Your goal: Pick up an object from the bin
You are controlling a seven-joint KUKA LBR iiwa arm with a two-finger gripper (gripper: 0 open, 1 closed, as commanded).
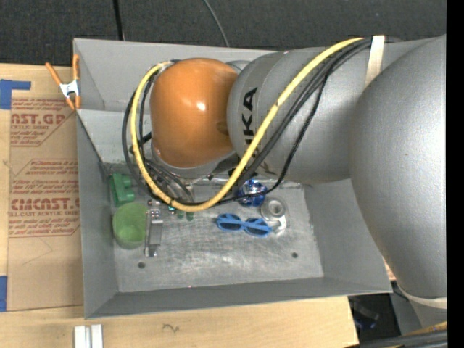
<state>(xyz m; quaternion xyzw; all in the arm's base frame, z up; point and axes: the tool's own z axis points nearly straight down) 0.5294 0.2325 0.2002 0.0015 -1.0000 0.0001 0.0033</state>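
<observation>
My gripper reaches down under the orange cover to the bin's left part, close to the floor. Right beside it on the left lies a round pale green thing, touching it or nearly so. A darker green blocky piece sits just behind that, against the left wall. To the gripper's right, a blue thing shaped like a pair of spectacles lies flat on the floor.
A small blue and silver thing and a shiny silver round piece lie right of the middle, partly under the arm. The arm and its cables cover the back of the bin.
</observation>
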